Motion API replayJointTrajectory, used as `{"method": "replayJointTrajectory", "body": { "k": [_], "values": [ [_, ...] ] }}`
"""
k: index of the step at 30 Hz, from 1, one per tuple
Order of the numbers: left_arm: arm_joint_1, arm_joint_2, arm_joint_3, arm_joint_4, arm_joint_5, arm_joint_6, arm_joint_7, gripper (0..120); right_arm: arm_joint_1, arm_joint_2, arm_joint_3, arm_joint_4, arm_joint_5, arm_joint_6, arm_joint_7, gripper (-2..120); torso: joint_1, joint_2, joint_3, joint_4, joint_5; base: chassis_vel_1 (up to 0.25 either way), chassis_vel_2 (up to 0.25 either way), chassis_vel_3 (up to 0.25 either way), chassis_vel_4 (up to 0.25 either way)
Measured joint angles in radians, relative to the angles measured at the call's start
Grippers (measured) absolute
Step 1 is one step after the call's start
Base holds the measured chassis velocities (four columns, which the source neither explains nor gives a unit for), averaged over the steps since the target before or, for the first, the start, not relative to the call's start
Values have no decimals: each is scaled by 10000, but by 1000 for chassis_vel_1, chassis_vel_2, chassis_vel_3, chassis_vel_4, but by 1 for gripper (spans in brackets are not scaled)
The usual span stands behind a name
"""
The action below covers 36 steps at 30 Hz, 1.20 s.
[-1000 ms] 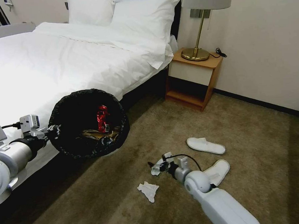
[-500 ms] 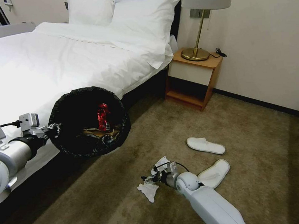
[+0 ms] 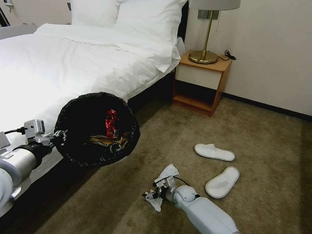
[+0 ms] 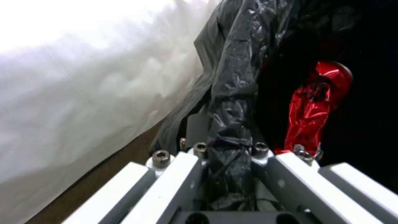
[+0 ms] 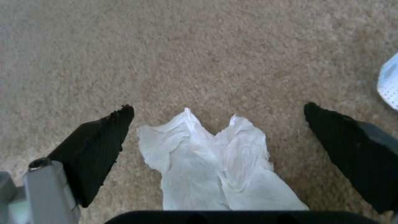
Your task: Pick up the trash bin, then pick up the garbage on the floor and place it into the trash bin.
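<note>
My left gripper (image 3: 58, 136) holds the trash bin (image 3: 98, 130) up beside the bed, tipped so its mouth faces me. In the left wrist view that gripper (image 4: 226, 152) is shut on the bin's black-bagged rim (image 4: 232, 102). A red wrapper (image 3: 110, 123) (image 4: 313, 109) and brown paper (image 3: 107, 140) lie inside. My right gripper (image 3: 149, 195) is low over the carpet, open, its black fingers (image 5: 99, 143) straddling a crumpled white tissue (image 5: 215, 165) (image 3: 156, 204). A second tissue (image 3: 167, 172) lies just beyond it. Two white slippers (image 3: 214, 152) (image 3: 222, 182) lie to the right.
The white bed (image 3: 57, 66) fills the left, its dark base right behind the bin. A wooden nightstand (image 3: 202, 82) with a brass lamp (image 3: 208, 42) stands against the far wall. Brown carpet (image 3: 267, 143) is open to the right.
My right gripper has left the farther tissue and moved nearer and left, down over the closer tissue. The bin shifted slightly right in my left gripper.
</note>
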Motion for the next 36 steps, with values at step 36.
{"method": "replayJointTrajectory", "body": {
  "k": [36],
  "values": [
    [-240,-47,100,258,65,0,133,2,-428,-430,-423,806,-914,-317,340,100,4,-12,13,16,13,0,0,0,0]
  ]
}}
